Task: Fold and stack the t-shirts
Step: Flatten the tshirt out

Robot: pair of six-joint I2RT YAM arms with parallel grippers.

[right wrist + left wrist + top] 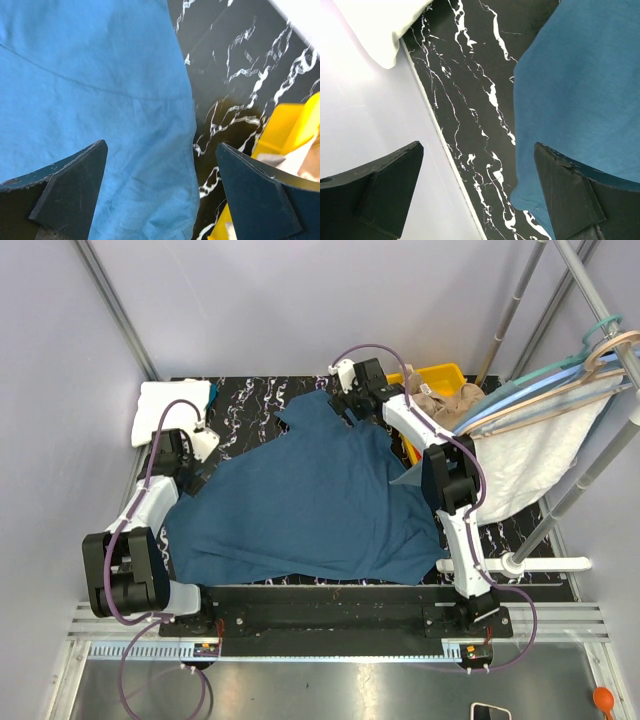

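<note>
Dark teal-blue t-shirt [310, 500] spread rumpled, unfolded; white t-shirt [170, 408] folded

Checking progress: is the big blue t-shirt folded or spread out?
Spread out: the large dark teal-blue cloth t-shirt lies as one rumpled sheet across the black marbled table, unfolded.
</note>
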